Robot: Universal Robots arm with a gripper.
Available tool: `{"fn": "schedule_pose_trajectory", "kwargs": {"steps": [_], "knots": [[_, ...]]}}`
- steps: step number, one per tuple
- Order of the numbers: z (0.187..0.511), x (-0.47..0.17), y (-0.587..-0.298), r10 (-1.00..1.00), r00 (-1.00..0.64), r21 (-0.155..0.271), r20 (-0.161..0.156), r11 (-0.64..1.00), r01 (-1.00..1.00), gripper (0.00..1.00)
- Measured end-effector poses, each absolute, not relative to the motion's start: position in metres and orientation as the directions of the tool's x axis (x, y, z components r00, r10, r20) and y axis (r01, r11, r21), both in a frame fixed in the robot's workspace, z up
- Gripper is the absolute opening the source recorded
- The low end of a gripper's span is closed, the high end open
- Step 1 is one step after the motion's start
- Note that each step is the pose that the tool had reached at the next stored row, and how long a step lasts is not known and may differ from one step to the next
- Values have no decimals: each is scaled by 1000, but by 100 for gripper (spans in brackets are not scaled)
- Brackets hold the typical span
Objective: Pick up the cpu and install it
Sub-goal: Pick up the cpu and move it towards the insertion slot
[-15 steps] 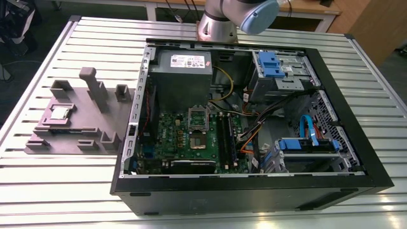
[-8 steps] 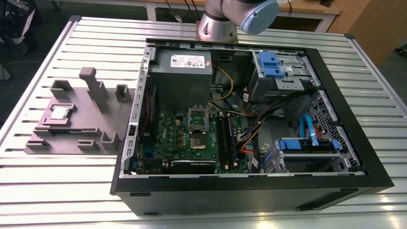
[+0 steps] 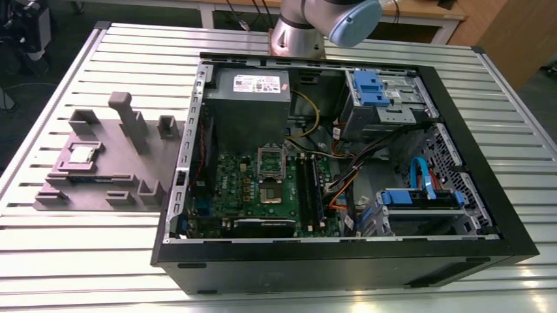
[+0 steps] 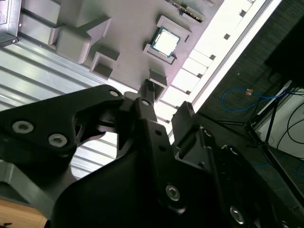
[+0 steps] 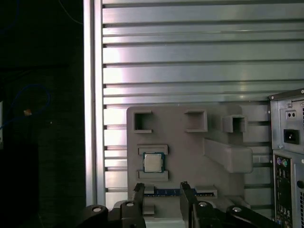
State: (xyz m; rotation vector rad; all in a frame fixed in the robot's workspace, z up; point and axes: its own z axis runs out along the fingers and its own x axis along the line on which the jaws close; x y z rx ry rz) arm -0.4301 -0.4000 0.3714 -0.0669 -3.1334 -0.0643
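- The cpu lies flat in its seat on the tray, silver top up. In the exterior view the tray is at the exterior view's left, close beside the computer case.
- The chip is probably light, stiff and thin. Its smooth metal top would likely slip under a loose pinch, and its underside is probably delicate, so gentle pressure suits it.
- The best hold seems to be on its two thin free edges, not the two faced by the raised blocks that flank it.
- The gripper is released and empty, with its fingers spread apart. It hangs above the tray near the cpu without touching it.
- A thin strip with a blue edge lies in the tray just beside the cpu's seat, and taller posts stand farther along. Either could catch a finger.
- Inside the case, the socket shows a dark centre. Cables and the power supply box crowd near it.
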Motion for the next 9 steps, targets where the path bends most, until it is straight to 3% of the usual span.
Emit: {"fn": "schedule_pose_trajectory", "kwargs": {"steps": [2, 5, 6, 9], "knots": [[371, -430, -400, 43, -999, 41, 8, 998, 43, 47], [371, -430, -400, 42, -999, 41, 8, 998, 43, 53], [371, -430, -400, 43, -999, 41, 8, 998, 43, 59], [371, -430, -400, 42, -999, 41, 8, 998, 43, 59]]}}
